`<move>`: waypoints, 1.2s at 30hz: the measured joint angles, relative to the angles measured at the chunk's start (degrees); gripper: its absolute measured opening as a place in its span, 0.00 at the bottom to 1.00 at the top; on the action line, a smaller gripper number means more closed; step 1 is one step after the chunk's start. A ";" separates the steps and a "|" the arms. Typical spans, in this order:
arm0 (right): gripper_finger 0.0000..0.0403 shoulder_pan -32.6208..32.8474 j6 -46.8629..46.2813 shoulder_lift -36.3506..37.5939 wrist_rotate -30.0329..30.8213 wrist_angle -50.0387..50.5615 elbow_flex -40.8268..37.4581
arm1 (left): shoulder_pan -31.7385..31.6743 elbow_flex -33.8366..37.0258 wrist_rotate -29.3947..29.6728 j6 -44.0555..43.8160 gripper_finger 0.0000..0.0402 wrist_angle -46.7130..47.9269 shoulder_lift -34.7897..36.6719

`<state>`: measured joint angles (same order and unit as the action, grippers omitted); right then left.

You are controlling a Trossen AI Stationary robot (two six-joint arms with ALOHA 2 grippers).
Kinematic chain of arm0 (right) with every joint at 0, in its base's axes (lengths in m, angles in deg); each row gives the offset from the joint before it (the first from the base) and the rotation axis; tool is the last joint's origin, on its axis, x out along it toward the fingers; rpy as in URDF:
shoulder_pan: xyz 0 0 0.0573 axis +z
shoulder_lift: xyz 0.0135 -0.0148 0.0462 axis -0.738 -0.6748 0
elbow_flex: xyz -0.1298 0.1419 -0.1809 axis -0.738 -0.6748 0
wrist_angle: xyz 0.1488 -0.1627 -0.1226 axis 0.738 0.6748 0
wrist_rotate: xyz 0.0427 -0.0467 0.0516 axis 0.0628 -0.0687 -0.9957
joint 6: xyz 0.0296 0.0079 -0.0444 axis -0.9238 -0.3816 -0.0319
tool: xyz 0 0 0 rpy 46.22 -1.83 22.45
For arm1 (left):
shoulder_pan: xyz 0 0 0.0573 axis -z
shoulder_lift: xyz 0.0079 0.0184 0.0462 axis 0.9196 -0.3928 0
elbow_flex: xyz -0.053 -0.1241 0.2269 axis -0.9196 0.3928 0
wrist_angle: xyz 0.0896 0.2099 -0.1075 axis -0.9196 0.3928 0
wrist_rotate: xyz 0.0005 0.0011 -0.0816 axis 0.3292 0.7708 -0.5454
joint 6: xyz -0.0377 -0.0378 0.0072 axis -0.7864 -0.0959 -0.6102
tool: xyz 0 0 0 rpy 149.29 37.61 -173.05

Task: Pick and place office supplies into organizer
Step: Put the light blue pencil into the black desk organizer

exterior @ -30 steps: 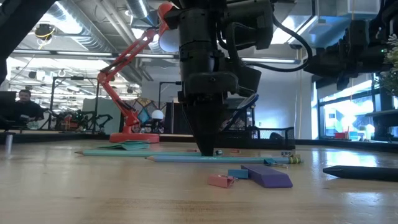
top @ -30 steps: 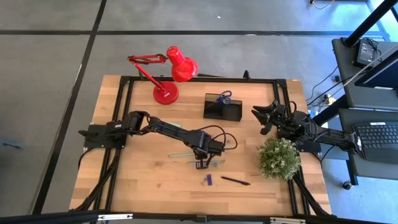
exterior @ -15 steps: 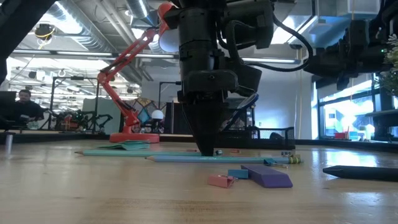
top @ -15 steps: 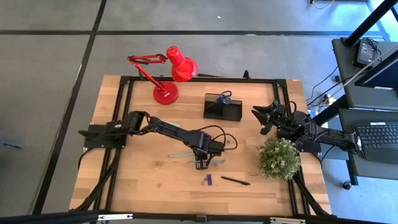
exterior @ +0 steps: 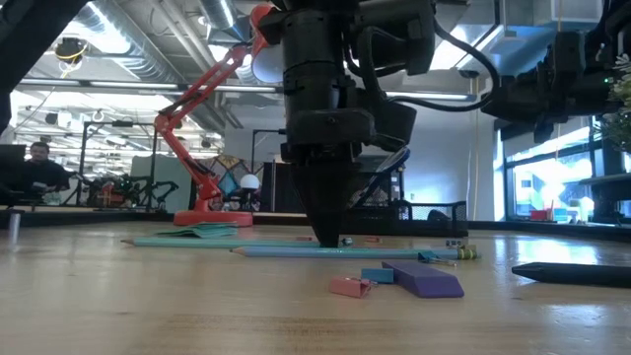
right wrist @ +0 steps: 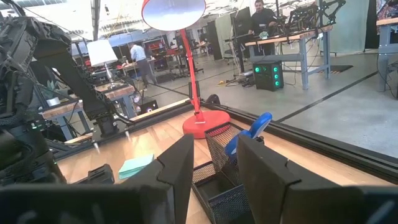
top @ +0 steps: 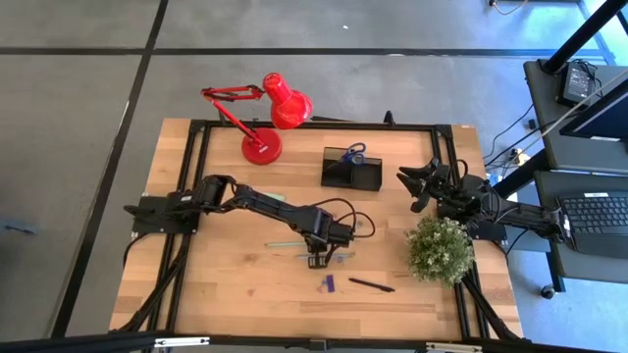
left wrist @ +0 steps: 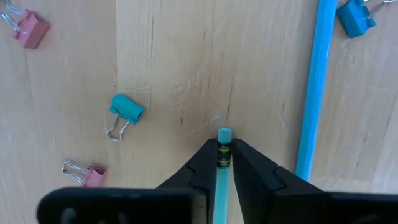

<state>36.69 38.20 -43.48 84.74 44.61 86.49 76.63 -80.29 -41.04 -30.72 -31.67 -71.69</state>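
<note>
My left gripper narrowed from wider gape, pinched thin light-blue pencil against table; lift toward black mesh organizer next.

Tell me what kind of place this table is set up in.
Most likely a robotics lab or workshop. The right wrist view shows workbenches with equipment and people beyond the table. The low view shows exposed ceiling ducts, and the high view shows a bare concrete floor.

table: wood | on it: lamp; organizer; plant; pen
</note>
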 joint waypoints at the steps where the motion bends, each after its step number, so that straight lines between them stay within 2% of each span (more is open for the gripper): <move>1: 0.31 0.02 0.00 -0.01 0.00 0.00 0.00 | 0.00 0.00 0.06 0.24 0.10 -0.10 0.00; 8: 0.31 0.02 0.21 -0.01 0.00 -0.02 0.00 | 0.00 0.00 0.42 0.70 0.04 -0.41 0.02; 19: 0.31 0.01 0.13 0.00 0.00 -0.02 0.00 | -0.24 0.27 1.65 0.72 0.02 -0.36 2.03; 29: 0.31 0.01 0.04 -0.01 0.00 -0.02 0.00 | -1.25 0.24 5.55 0.74 0.02 3.35 7.86; 36: 0.31 0.00 0.00 0.00 0.00 0.00 0.00 | -2.98 0.09 8.02 2.28 0.02 2.89 14.96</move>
<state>36.69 38.20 -43.48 84.74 44.60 86.49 73.65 -80.20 -33.01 -28.44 -28.79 -56.73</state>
